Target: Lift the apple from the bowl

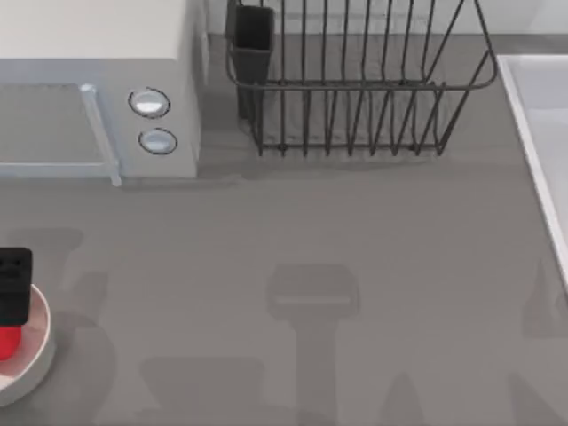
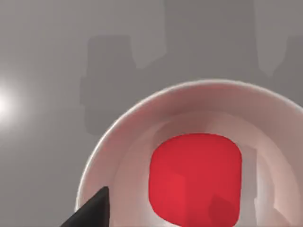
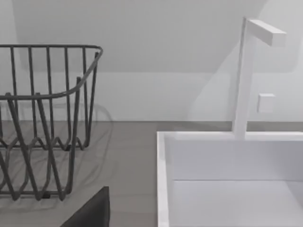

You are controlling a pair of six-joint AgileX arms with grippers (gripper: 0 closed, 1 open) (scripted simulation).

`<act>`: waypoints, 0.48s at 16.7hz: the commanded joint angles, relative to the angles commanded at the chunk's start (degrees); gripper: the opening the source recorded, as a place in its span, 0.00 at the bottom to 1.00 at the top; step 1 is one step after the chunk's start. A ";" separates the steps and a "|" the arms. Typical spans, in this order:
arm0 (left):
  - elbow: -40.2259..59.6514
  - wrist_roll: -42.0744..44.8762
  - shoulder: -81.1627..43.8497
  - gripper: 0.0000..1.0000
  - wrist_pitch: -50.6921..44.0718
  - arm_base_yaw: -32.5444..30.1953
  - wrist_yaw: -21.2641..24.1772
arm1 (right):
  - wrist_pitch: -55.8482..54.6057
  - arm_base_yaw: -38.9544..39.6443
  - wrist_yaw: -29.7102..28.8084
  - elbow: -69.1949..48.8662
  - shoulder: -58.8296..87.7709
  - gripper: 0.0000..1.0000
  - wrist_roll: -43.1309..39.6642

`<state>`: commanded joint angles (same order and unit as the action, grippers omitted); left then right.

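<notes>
The left gripper (image 1: pixel 11 288) hangs over the bowl (image 1: pixel 35 359) at the near left — jaw state unclear; the apple (image 2: pixel 195 178) lies inside.

The setting is a rendered kitchen countertop. The grey counter surface (image 1: pixel 355 231) carries a white microwave oven (image 1: pixel 98 89) with two round dials at the back left, and a dark wire dish rack (image 1: pixel 355 89) with a cutlery holder beside it. At the right edge sits a white sink basin (image 3: pixel 227 179) with what appears to be a squared white faucet (image 3: pixel 246 75) against a pale wall.
</notes>
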<state>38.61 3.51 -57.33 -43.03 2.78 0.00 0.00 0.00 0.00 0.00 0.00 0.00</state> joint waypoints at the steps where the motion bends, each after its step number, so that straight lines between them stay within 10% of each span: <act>1: 2.96 0.27 -4.77 1.00 -3.34 0.21 0.00 | 0.00 0.00 0.00 0.00 0.00 1.00 0.00; 8: 16.01 1.45 -25.56 1.00 -17.98 1.15 0.00 | 0.00 0.00 0.00 0.00 0.00 1.00 0.00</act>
<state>54.61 4.96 -82.88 -61.01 3.93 0.01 0.00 0.00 0.00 0.00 0.00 0.00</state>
